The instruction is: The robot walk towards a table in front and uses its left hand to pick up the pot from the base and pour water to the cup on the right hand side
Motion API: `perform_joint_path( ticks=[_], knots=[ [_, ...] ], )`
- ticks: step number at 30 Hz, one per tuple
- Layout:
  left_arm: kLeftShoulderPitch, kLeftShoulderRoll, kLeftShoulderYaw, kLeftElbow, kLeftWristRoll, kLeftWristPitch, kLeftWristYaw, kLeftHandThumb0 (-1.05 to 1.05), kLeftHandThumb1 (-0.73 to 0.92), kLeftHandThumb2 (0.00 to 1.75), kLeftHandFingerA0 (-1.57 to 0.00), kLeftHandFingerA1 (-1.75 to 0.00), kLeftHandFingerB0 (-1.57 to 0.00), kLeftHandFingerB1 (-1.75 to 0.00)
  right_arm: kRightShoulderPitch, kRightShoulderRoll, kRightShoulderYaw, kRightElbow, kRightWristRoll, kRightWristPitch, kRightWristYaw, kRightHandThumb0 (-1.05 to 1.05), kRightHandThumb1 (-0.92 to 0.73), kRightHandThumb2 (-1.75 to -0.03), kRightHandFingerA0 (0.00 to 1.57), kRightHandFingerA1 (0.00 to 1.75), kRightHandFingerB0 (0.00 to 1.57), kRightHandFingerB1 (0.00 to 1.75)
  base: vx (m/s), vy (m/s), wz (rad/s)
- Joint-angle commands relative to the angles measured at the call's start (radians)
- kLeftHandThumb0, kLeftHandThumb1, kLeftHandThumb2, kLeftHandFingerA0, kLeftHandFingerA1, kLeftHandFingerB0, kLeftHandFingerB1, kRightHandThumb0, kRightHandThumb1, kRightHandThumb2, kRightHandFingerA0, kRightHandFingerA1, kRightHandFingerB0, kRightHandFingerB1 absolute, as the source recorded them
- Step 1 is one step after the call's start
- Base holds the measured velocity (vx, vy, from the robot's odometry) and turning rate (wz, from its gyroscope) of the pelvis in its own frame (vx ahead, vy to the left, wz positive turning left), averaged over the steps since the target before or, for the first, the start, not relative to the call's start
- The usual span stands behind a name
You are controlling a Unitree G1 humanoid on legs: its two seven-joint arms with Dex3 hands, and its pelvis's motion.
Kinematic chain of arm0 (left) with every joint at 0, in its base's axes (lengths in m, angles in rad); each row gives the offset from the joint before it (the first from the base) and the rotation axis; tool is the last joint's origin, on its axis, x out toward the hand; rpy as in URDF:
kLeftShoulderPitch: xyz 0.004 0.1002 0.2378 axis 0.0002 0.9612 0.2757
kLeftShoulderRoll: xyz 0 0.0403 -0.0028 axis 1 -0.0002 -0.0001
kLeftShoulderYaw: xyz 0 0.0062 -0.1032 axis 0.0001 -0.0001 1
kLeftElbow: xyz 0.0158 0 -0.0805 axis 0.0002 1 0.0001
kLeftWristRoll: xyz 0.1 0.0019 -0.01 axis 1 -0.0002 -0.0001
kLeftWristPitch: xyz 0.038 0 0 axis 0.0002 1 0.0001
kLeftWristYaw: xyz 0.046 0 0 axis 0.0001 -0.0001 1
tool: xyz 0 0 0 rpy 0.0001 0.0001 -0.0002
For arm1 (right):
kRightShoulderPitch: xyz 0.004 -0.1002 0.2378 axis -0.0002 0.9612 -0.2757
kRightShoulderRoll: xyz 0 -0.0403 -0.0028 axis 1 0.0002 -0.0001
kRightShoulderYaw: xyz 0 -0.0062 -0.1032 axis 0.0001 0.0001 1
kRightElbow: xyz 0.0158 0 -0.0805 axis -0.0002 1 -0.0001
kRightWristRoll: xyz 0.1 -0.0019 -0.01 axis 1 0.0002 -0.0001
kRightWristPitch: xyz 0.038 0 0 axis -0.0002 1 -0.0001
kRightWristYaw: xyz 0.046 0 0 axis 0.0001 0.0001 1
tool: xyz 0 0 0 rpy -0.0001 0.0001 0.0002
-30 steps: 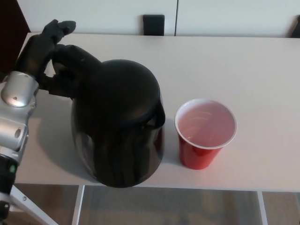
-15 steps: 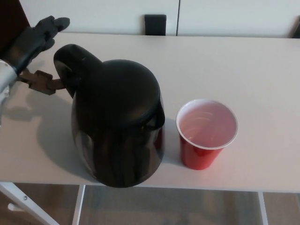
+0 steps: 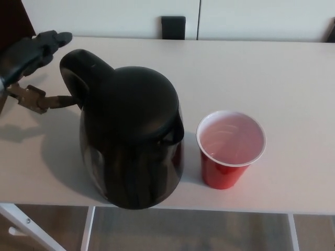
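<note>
A large black pot (image 3: 131, 136) stands upright near the table's front edge, its handle (image 3: 78, 73) pointing back left. A red cup (image 3: 230, 149) with a white inside stands just right of it, apart from the pot. My left hand (image 3: 29, 63) hovers at the far left, fingers spread and open, a short gap away from the handle and holding nothing. The base under the pot is hidden by the pot's body. My right hand does not show.
The white table (image 3: 272, 73) runs wide to the right and back. A small black block (image 3: 172, 27) sits at its far edge against the white wall. The floor and a white table leg (image 3: 26, 227) show below the front edge.
My left hand has let go of the pot's handle and drawn back to the left, out toward the picture's edge. Pot and cup have stayed in place.
</note>
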Motion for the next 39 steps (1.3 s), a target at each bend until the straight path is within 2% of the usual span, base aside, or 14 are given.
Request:
perform_joint_path(
  ticks=[1,5,6,7,9,11,12,14,15,17,23,26,35,39],
  knots=[
    [0.038,0.052,0.049,-0.014,-0.023,-0.023,-0.05,-0.66,0.4,0.76,0.0,-0.05,0.0,-0.01,-0.01,-0.02,0.003,0.011,-0.006,0.01,-0.006,-0.22,-0.56,-0.57,0.71,0.46,0.59,0.42,0.0,0.0,0.0],
    [0.057,0.065,0.068,-0.01,-0.024,-0.051,-0.06,-0.66,0.4,0.76,0.0,-0.05,0.0,-0.01,-0.012,-0.022,0.003,0.016,-0.007,0.011,-0.005,-0.22,-0.57,-0.57,0.7,0.46,0.58,0.42,0.0,0.0,0.0],
    [0.104,0.099,0.107,-0.019,-0.048,-0.078,-0.077,-0.63,0.45,0.55,0.0,-0.1,0.0,0.0,-0.007,-0.022,0.009,0.014,-0.012,0.007,-0.003,-0.24,-0.54,-0.56,0.7,0.46,0.59,0.42,0.0,0.0,0.0],
    [0.14,0.122,0.148,-0.009,-0.078,-0.107,-0.094,-0.66,0.4,0.76,0.0,-0.04,0.0,0.0,-0.004,-0.022,0.012,0.015,-0.016,0.003,-0.003,-0.24,-0.54,-0.56,0.7,0.46,0.59,0.43,0.0,0.0,0.0],
    [0.182,0.136,0.205,0.02,-0.12,-0.138,-0.119,-0.65,0.38,0.64,0.0,0.0,0.0,-0.01,-0.002,-0.024,0.019,0.023,-0.021,-0.005,-0.004,-0.24,-0.54,-0.56,0.7,0.46,0.59,0.43,0.0,0.0,0.0],
    [0.245,0.144,0.285,0.051,-0.175,-0.127,-0.14,-0.65,0.4,0.75,0.0,-0.04,0.0,0.0,0.008,-0.027,0.022,0.028,-0.023,-0.009,-0.004,-0.24,-0.54,-0.56,0.73,0.47,0.61,0.43,0.0,0.0,0.0],
    [0.272,0.15,0.316,0.077,-0.188,-0.134,-0.148,-0.63,0.43,0.54,0.0,-0.01,0.0,0.0,0.012,-0.027,0.023,0.031,-0.023,-0.01,-0.003,-0.24,-0.54,-0.56,0.73,0.47,0.6,0.43,0.0,0.0,0.0],
    [0.31,0.153,0.358,0.097,-0.203,-0.125,-0.159,-0.65,0.43,0.54,0.0,-0.01,0.0,0.0,0.021,-0.027,0.03,0.034,-0.029,-0.013,-0.006,-0.24,-0.54,-0.56,0.75,0.48,0.61,0.43,0.0,0.0,0.0],
    [0.344,0.156,0.384,0.111,-0.21,-0.146,-0.158,-0.66,0.4,0.76,0.0,-0.07,0.0,0.0,0.031,-0.026,0.034,0.036,-0.032,-0.015,-0.008,-0.25,-0.54,-0.56,0.75,0.48,0.61,0.43,0.0,0.0,0.0],
    [0.377,0.154,0.424,0.139,-0.224,-0.171,-0.164,-0.65,0.4,0.76,0.0,-0.09,0.0,0.0,0.043,-0.022,0.036,0.036,-0.031,-0.017,-0.004,-0.24,-0.54,-0.56,0.75,0.48,0.61,0.43,0.0,0.0,0.0],
    [0.579,-0.001,0.744,0.265,-0.386,-0.167,0.035,-0.44,0.57,0.74,-0.07,-0.36,-0.02,-0.24,0.076,-0.012,0.044,0.055,-0.036,-0.018,0.01,-0.25,-0.56,-0.57,0.69,0.47,0.58,0.43,0.0,0.0,0.0],
    [0.609,-0.037,0.809,0.349,-0.4,-0.182,0.046,-0.42,0.57,0.71,-0.05,-0.3,-0.03,-0.16,0.087,-0.005,0.049,0.058,-0.042,-0.026,0.012,-0.25,-0.55,-0.56,0.69,0.47,0.58,0.43,0.0,0.0,0.0],
    [0.699,-0.11,0.742,0.667,-0.276,-0.342,0.194,-0.28,0.64,0.59,-0.31,-0.36,-0.13,-0.28,0.094,-0.003,0.042,0.07,-0.038,-0.025,0.012,-0.23,-0.61,-0.58,0.68,0.46,0.58,0.43,0.0,0.0,0.0],
    [0.781,-0.153,0.49,0.722,-0.065,-0.483,0.32,-0.45,0.61,0.73,-0.32,-0.42,-0.22,-0.38,0.092,0.013,0.017,0.074,-0.01,-0.011,0.028,-0.2,-0.62,-0.58,0.7,0.47,0.6,0.44,0.0,0.0,0.0]
  ],
)
